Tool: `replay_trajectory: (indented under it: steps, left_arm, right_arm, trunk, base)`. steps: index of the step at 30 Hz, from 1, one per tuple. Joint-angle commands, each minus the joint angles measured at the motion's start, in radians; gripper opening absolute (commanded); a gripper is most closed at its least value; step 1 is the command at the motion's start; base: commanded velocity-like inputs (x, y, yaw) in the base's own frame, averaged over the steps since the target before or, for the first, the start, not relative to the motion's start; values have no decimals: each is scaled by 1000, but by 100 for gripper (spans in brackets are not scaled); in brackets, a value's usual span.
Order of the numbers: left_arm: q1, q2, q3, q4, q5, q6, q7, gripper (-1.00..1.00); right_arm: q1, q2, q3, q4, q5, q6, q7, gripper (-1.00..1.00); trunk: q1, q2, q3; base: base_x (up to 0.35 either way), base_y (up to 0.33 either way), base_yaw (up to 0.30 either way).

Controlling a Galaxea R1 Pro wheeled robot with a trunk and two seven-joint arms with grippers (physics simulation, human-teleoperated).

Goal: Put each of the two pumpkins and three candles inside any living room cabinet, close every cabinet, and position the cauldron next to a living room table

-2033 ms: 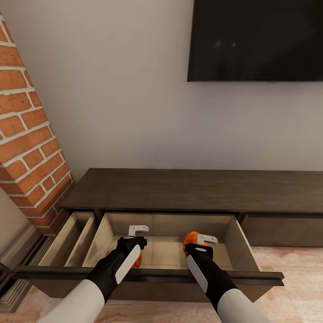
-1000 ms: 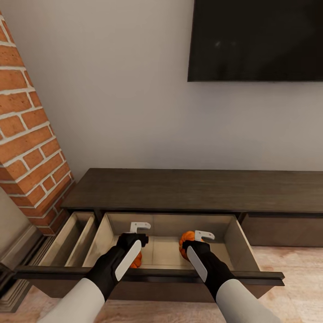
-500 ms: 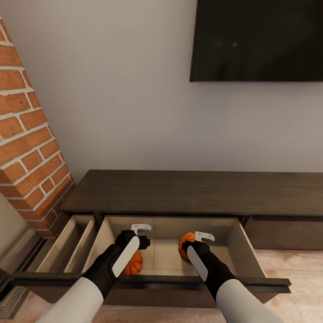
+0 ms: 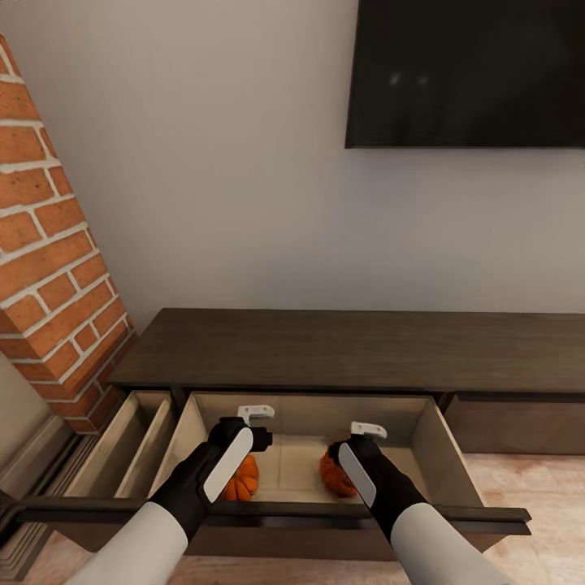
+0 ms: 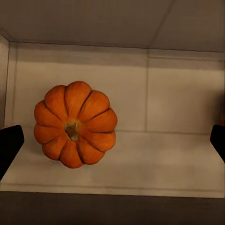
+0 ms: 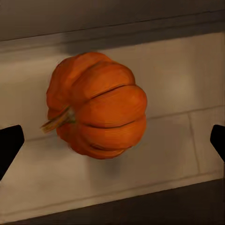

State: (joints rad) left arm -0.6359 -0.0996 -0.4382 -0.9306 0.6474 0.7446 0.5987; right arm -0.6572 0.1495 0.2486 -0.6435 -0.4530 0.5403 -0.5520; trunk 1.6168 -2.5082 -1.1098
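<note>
The dark brown cabinet (image 4: 341, 345) has its wide middle drawer (image 4: 443, 447) pulled out. Two orange pumpkins lie on the drawer's tan floor. One pumpkin (image 4: 242, 479) (image 5: 75, 124) sits upright, stem up, under my left gripper (image 4: 253, 418) (image 5: 112, 145), which is open above it. The other pumpkin (image 4: 335, 475) (image 6: 98, 110) is tipped with its stem sideways, below my right gripper (image 4: 367, 431) (image 6: 112, 145), also open and clear of it. The candles and cauldron are out of view.
A narrow drawer (image 4: 130, 439) stands open left of the wide one, and a closed drawer front (image 4: 512, 418) is to the right. A red brick fireplace (image 4: 49, 244) rises at the left. A black TV (image 4: 471, 73) hangs on the wall. Wood floor (image 4: 536, 487) lies at the right.
My right gripper has opened and let go of its pumpkin, which dropped to the drawer floor. The left pumpkin stayed put. The camera shifted slightly.
</note>
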Motion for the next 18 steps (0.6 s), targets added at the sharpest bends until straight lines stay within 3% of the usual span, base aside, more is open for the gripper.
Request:
replay_trajectory:
  steps: [1,6,15,18]
  left_arm:
    - [0,0,-2,-1,11,1,10,100]
    - [-1,1,-2,-1,11,1,10,100]
    - [0,0,-2,-3,11,1,13,100]
    - [-1,-2,-2,-3,14,1,49,100]
  right_arm:
    - [-3,-1,5,-2,-14,16,-9,100]
    - [-5,-1,4,-2,-49,24,-9,100]
    - [-5,-2,4,-1,-56,18,-9,100]
    - [-5,-2,4,-1,-56,18,-9,100]
  trunk:
    - [0,0,-1]
    - [0,0,-1]
    - [0,0,-1]
    - [0,0,-1]
  base:
    - [-112,-70,0]
    - [-51,-33,0]
    - [-10,-2,0]
    - [-6,0,0]
